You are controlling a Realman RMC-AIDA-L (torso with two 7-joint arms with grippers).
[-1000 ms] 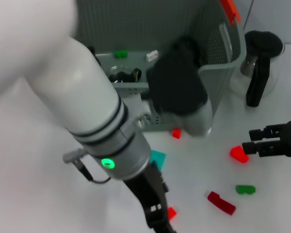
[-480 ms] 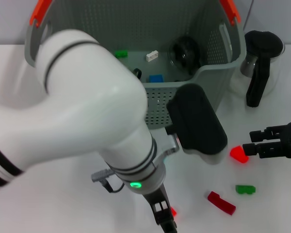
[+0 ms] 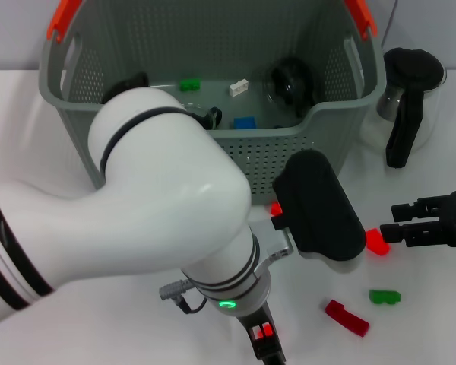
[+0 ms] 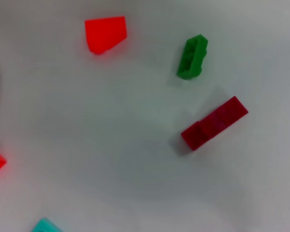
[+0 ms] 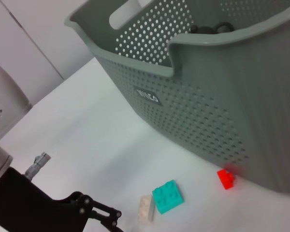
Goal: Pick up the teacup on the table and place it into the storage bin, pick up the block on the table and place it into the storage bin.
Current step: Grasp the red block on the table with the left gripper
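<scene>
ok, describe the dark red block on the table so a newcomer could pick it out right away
Start at the storage bin and come forward across the white table toward the robot's right. The dark red block lies there, just nearer the robot than a small green block. It is the only long, flat, dark red piece; the other reds are brighter and stubbier.

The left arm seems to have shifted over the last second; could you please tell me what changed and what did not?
The left arm lowered its open gripper toward the table, uncovering the bin's inside. The right hand kept its place beside the red block; the green block and dark red block stayed put.
</scene>
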